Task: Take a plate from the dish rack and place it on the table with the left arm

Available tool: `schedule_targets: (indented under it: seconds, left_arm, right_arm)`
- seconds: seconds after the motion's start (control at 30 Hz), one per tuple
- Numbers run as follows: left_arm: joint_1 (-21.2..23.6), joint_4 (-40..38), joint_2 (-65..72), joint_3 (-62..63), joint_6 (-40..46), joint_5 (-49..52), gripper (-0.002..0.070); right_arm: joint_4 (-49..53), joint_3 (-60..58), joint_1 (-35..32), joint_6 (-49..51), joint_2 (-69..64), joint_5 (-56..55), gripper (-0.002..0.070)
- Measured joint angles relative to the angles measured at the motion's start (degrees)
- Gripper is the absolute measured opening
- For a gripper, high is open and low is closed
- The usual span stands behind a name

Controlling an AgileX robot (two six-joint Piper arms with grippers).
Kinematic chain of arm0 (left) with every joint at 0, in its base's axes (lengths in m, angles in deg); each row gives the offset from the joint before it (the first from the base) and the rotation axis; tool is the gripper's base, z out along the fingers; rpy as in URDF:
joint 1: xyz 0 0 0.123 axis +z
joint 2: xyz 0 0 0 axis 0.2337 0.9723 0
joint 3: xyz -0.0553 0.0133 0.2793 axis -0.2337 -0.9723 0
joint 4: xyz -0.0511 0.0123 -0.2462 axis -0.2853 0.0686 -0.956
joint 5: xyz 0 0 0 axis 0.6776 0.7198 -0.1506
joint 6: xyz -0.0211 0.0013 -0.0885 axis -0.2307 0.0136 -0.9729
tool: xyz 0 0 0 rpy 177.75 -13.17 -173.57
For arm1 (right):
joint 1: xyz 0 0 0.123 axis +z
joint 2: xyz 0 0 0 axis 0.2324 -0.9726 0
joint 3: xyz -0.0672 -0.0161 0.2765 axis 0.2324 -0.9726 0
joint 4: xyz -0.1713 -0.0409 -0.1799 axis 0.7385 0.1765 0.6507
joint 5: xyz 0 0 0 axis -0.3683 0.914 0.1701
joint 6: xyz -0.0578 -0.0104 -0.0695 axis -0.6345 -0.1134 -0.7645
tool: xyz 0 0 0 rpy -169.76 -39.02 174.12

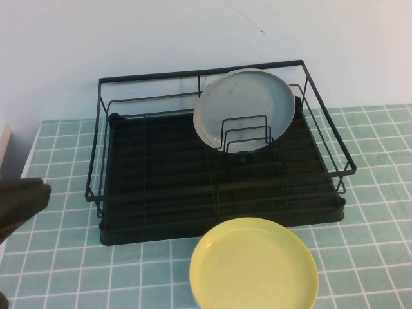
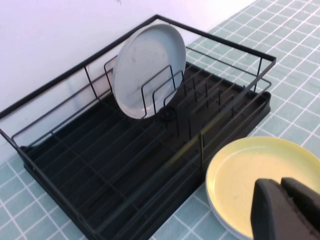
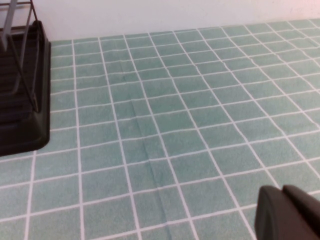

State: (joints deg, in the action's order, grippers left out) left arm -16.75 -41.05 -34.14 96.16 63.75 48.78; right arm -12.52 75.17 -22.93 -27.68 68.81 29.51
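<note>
The yellow plate (image 1: 254, 265) lies flat on the green tiled table (image 1: 373, 212), just in front of the black wire dish rack (image 1: 161, 187). It also shows in the left wrist view (image 2: 250, 175), with a pale bluish edge under its rim. My left gripper (image 2: 281, 186) is shut and empty, off the plate and on the near side of it in that view. The left arm (image 1: 22, 199) shows at the left edge of the high view, left of the rack. My right gripper (image 3: 283, 192) is shut and empty over bare tiles, out of the high view.
A grey-white plate (image 1: 244, 109) stands on edge in the rack's wire dividers at the back right, also in the left wrist view (image 2: 145, 65). The rack's corner (image 3: 22, 115) shows in the right wrist view. A white wall stands behind the rack.
</note>
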Motion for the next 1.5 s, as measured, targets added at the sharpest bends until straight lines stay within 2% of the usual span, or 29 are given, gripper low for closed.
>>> schedule_targets:
  seconds: [0.7, 1.07, 1.23, 1.5]
  left_arm:
    - [0.0, 0.29, -0.12, 0.0, 0.4, 0.8, -0.0002]
    - [0.0, 0.1, 0.88, -0.04, 0.4, -6.42, -0.0002]
    - [0.0, 3.67, 0.78, -3.01, -0.16, -11.63, -0.0002]
    - [0.0, 16.56, -4.31, -15.02, -9.18, -27.52, -0.0002]
  right_arm:
    - [0.0, 0.0, 0.0, 0.0, 0.0, 0.0, -0.0002]
    - [0.0, 0.0, 0.0, 0.0, 0.0, 0.0, -0.0002]
    - [0.0, 0.0, 0.0, 0.0, 0.0, 0.0, -0.0002]
    - [0.0, 0.0, 0.0, 0.0, 0.0, 0.0, -0.0002]
